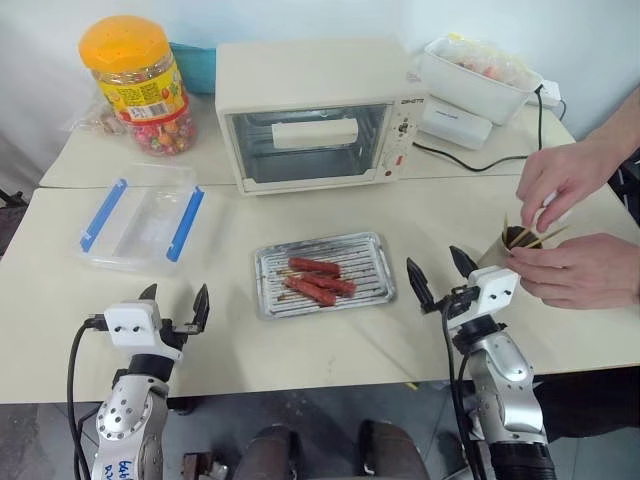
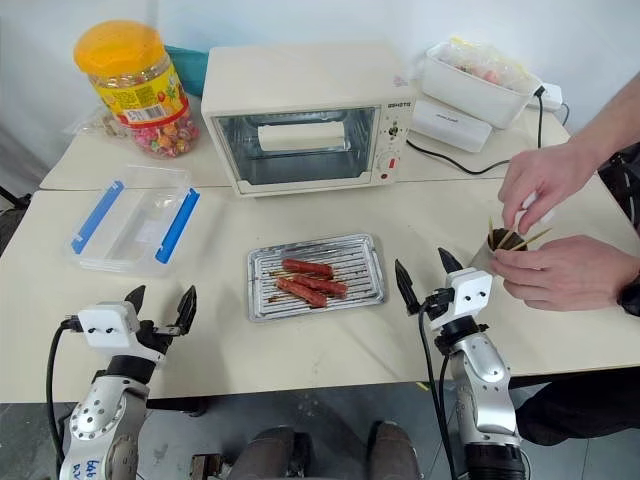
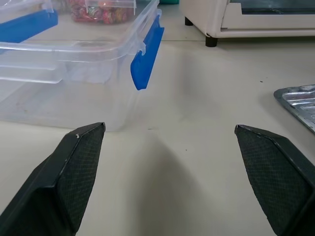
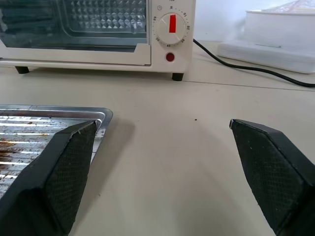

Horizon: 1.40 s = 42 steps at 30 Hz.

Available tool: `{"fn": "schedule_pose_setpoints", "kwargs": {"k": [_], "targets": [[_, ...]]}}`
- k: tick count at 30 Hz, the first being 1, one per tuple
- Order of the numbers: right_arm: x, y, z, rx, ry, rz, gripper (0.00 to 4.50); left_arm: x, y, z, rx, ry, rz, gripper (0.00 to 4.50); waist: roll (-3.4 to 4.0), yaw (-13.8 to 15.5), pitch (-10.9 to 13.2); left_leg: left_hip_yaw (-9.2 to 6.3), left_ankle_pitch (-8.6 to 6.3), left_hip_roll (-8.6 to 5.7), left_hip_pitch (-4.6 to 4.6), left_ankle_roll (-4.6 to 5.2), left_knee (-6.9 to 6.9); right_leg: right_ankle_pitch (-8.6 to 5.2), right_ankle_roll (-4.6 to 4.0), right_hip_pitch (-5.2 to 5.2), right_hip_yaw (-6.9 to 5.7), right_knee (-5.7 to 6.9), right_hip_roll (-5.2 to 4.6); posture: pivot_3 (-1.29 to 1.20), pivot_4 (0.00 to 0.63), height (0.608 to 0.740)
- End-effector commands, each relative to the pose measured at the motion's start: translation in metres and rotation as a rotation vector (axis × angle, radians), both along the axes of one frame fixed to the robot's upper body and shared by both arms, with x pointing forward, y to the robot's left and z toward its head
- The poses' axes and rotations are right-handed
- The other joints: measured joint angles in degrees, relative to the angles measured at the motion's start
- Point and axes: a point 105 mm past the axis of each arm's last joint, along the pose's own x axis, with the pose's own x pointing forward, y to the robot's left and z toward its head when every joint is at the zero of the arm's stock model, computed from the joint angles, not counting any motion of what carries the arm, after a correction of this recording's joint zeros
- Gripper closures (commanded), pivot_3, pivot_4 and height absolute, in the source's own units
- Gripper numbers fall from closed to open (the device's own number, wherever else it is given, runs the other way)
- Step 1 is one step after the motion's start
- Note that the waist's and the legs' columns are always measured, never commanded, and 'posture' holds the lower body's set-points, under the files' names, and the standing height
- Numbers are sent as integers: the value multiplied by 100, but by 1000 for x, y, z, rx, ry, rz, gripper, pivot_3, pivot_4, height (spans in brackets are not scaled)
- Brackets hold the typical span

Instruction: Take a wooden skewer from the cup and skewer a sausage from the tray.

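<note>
The silver tray [image 1: 386, 290] lies mid-table with three reddish sausages [image 1: 314, 267] on its ridged bottom; its corner [image 4: 101, 116] shows in the right wrist view. The grey steel cup [image 2: 484, 259] stands at the right, holding wooden skewers [image 1: 532, 238]. A person's two hands [image 1: 582, 270] are around the cup, one [image 1: 562, 182] at the skewer tips. My right gripper [image 1: 435, 260] is open and empty, between the tray and the cup, close beside the cup. My left gripper [image 1: 176, 294] is open and empty near the front left edge, in front of a clear box.
A clear plastic box with blue clips [image 1: 140, 215] sits left of the tray. A white toaster oven [image 1: 315, 115] stands behind the tray, with its black cable [image 1: 470, 158] running right. An orange-lidded candy jar [image 1: 140, 85] and a white container [image 1: 475, 78] are at the back.
</note>
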Motion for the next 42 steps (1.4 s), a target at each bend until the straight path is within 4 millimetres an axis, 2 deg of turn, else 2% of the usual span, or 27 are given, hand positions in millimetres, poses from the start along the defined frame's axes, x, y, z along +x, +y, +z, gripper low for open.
{"fn": "schedule_pose_setpoints", "kwargs": {"k": [1, 3, 4, 6, 12, 20, 23, 24, 26, 27, 28, 30, 31, 34, 42], "targets": [[-2, -4, 7, 3, -39, -22, 0, 2, -1, 8, 18, -36, -11, 15, 12, -40, 3, -59, 6, -17, 3, 6, -6, 0, 0, 44, -61, -4, -19, 0, 150, 740], [-3, -5, 7, 17, -39, -28, 0, 3, -1, 8, 17, -39, -15, 15, 23, -87, 0, -201, 58, -104, 33, 32, -87, -1, 2, 163, -238, -34, -107, 0, 150, 740], [-3, -5, 7, 17, -39, -28, 0, 4, -1, 9, 18, -39, -16, 15, 27, -84, 1, -288, 90, -156, 70, 37, -106, 0, 4, 177, -270, -27, -140, 0, 150, 740], [-4, -6, 7, 9, -38, -24, 0, 4, -2, 9, 18, -38, -18, 15, 29, 15, 3, -302, 88, -159, 64, 30, -89, 4, 10, 141, -208, 58, -138, 0, 150, 740], [-10, -11, 3, -17, -16, -16, 0, 4, -5, 8, 22, -31, -31, 15, 29, 57, 3, -285, 84, -155, 49, 20, -87, 3, 10, 149, -69, -33, -81, 0, 150, 740], [-13, -12, 4, -26, -9, -7, 0, 4, -8, 8, 17, -22, -38, 15, 30, 26, 3, -245, 82, -123, 48, 5, -87, 3, 10, 143, -54, -60, -57, 0, 150, 740], [-14, -12, 4, -27, -7, -6, 0, 4, -8, 8, 16, -20, -39, 15, 41, -21, 4, -337, 101, -197, 9, 21, -102, -2, 21, 193, -144, -81, -95, 0, 150, 740], [-14, -13, 4, -27, -7, -7, 0, 4, -8, 8, 16, -20, -40, 15, 44, -21, 6, -410, 123, -229, 14, 25, -119, -6, 27, 241, -239, -88, -134, 0, 150, 740], [-15, -13, 4, -27, -7, -12, 0, 4, -8, 8, 16, -18, -41, 15, 52, -22, 2, -546, 190, -329, 38, 42, -189, -11, 49, 280, -298, -70, -194, 0, 150, 740], [-15, -14, 4, -27, -7, -13, 0, 4, -9, 8, 16, -18, -42, 15, 63, -43, 3, -638, 216, -376, 22, 41, -201, -13, 56, 285, -270, -63, -198, 0, 150, 740], [-15, -14, 4, -28, -7, -14, 0, 4, -9, 8, 16, -17, -43, 15, 62, -28, 2, -745, 231, -404, 19, 34, -197, -20, 72, 240, -187, -20, -179, 0, 150, 740], [-16, -14, 4, -29, -8, -15, 0, 4, -9, 8, 15, -16, -43, 15, 56, 55, 0, -796, 229, -392, 5, 6, -183, -18, 73, 170, 68, 61, -113, 0, 150, 740], [-16, -14, 4, -30, -8, -15, 0, 4, -10, 8, 15, -15, -44, 15, 57, 81, -1, -796, 229, -392, -9, -5, -191, -19, 74, 160, 111, 72, -102, 0, 150, 740], [-16, -15, 4, -29, -9, -18, 0, 4, -10, 7, 13, -14, -47, 15, 57, 88, 0, -772, 228, -388, -25, -22, -204, -22, 72, 154, 169, 86, -69, 0, 150, 740], [-16, -14, 5, -22, -11, -17, 0, 5, -12, 7, 8, -14, -53, 15, 57, 79, 0, -679, 227, -366, -25, -24, -198, -40, 87, 156, 242, 7, -60, 0, 150, 740]]}}
